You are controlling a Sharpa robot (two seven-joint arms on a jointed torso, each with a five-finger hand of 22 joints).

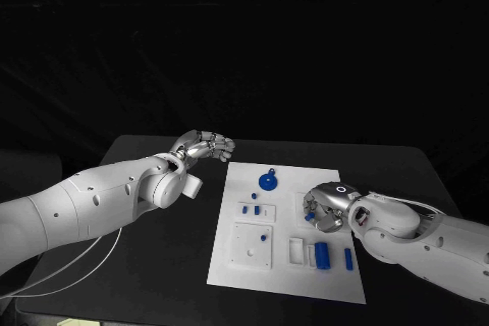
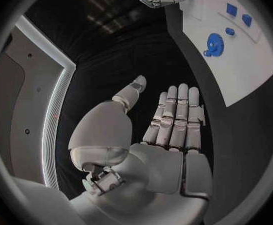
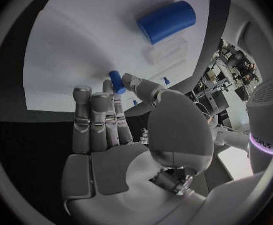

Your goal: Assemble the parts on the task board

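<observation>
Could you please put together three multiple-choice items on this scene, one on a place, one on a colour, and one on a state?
1. Where is the left hand?
A. over the bare table, beside the task board
B. pressed on the blue gear
C. under the table

2. What colour is the gear on the board?
A. red
B. blue
C. green

3. What is the right hand doing?
A. lying flat and empty on the table
B. holding the whole board up
C. pinching a small blue peg over the board

Answers:
1 A: the head view shows it off the board's far left corner.
2 B: it is plainly blue.
3 C: the right wrist view shows the peg between thumb and fingertips.
</observation>
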